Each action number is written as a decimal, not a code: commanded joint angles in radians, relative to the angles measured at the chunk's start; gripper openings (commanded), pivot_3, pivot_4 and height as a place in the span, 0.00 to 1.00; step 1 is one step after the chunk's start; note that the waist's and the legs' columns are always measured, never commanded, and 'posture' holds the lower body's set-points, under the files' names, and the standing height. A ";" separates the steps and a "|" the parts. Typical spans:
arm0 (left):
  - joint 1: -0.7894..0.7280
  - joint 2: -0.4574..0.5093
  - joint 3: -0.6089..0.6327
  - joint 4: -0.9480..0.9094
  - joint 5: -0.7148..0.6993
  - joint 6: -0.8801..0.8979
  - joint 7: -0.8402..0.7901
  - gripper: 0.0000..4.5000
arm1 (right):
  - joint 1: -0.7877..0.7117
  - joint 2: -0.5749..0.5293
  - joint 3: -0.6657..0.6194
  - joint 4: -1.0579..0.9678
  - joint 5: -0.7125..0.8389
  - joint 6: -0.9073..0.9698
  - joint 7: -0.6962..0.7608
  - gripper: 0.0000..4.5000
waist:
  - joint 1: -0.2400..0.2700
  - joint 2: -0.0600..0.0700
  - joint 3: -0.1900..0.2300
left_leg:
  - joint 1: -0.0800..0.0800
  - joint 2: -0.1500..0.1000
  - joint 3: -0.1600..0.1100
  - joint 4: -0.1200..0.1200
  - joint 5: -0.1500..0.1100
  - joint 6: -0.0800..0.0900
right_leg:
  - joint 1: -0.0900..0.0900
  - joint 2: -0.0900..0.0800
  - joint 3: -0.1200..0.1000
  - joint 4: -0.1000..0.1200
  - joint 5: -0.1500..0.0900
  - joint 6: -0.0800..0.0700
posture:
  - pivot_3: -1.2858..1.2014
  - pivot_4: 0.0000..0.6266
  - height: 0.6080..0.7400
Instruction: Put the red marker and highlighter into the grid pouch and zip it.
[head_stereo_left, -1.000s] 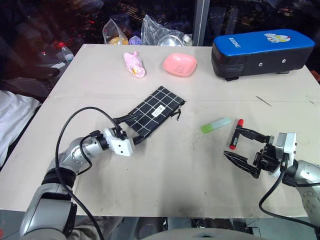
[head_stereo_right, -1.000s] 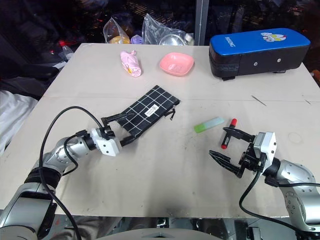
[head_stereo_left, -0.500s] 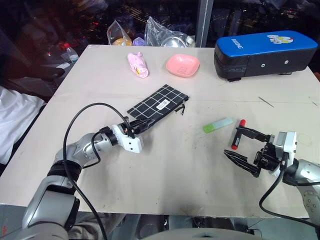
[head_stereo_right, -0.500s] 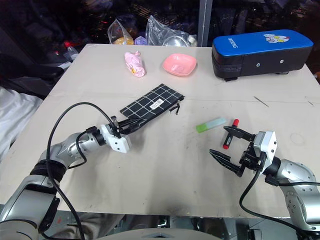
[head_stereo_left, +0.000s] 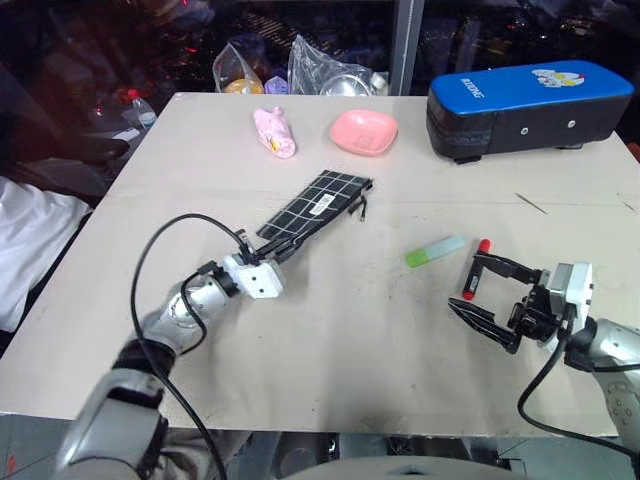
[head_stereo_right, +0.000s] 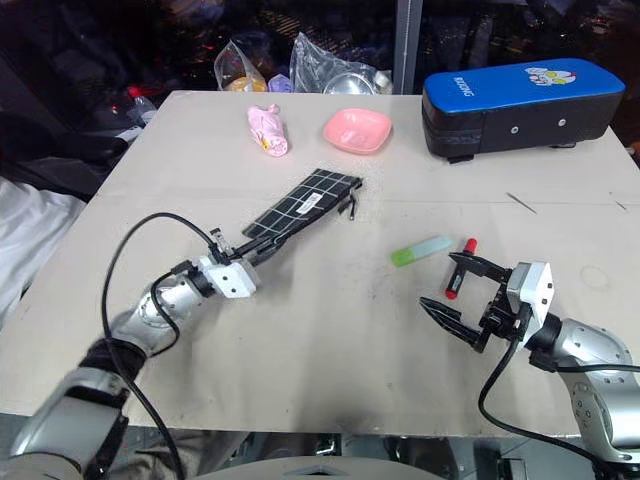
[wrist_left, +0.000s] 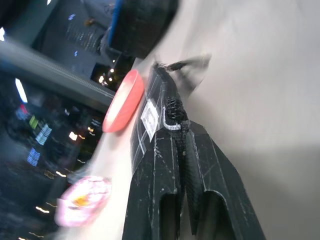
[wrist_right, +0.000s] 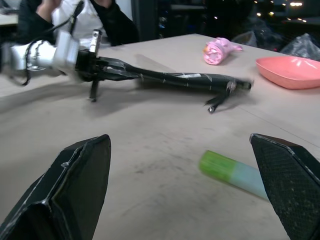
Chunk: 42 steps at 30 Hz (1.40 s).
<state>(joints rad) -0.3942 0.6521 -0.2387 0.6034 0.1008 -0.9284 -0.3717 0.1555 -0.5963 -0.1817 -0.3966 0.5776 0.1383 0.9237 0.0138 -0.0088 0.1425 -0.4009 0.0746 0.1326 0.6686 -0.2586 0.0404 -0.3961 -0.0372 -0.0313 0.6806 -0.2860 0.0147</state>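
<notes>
Grid pouch (head_stereo_left: 314, 208) is clamped at its near end in the left gripper (head_stereo_left: 268, 258), tilted off the table; red marker (head_stereo_left: 474, 269) and highlighter (head_stereo_left: 434, 250) lie outside it, unloaded; right gripper (head_stereo_left: 487, 298) waits beside the marker, jaws wide apart and empty; zipping is not yet done.

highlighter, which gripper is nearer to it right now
Right. The right gripper hovers open just beside the highlighter, which lies apart from its fingers. The left gripper is across the table, shut on the grid pouch.
</notes>
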 joint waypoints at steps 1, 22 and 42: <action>0.019 -0.008 0.057 -0.257 -0.271 0.220 -0.118 0.02 | -0.054 0.017 0.005 -0.048 -0.038 0.026 -0.097 1.00 | -0.002 -0.003 0.002 | 0.000 0.000 0.000 0.000 0.000 -0.001 | 0.000 0.000 0.001 0.000 0.000 0.000 | 0.52 0.24 0.99; 0.116 -0.141 0.107 -0.686 -0.420 0.692 -0.301 0.02 | -0.681 0.232 0.057 0.148 -0.047 0.739 -0.564 1.00 | -0.023 -0.003 0.002 | -0.001 0.000 0.000 -0.001 0.001 -0.002 | -0.001 0.004 0.005 -0.001 0.000 0.000 | 0.52 0.24 0.99; 0.121 -0.178 0.128 -0.690 -0.382 0.714 -0.349 0.02 | -0.765 0.152 0.101 0.274 -0.090 0.693 -0.438 1.00 | -0.027 -0.003 0.002 | -0.001 0.000 0.000 -0.002 0.001 -0.002 | -0.001 0.003 0.005 -0.001 0.000 0.000 | 0.52 0.24 0.99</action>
<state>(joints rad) -0.2707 0.4768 -0.1270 -0.0475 -0.2919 -0.2062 -0.7158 -0.5771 -0.4265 -0.0804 -0.1062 0.4906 0.8495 0.4672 -0.0127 -0.0115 0.1444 -0.4018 0.0745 0.1324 0.6667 -0.2575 0.0384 -0.3974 -0.0341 -0.0261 0.6797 -0.2860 0.0145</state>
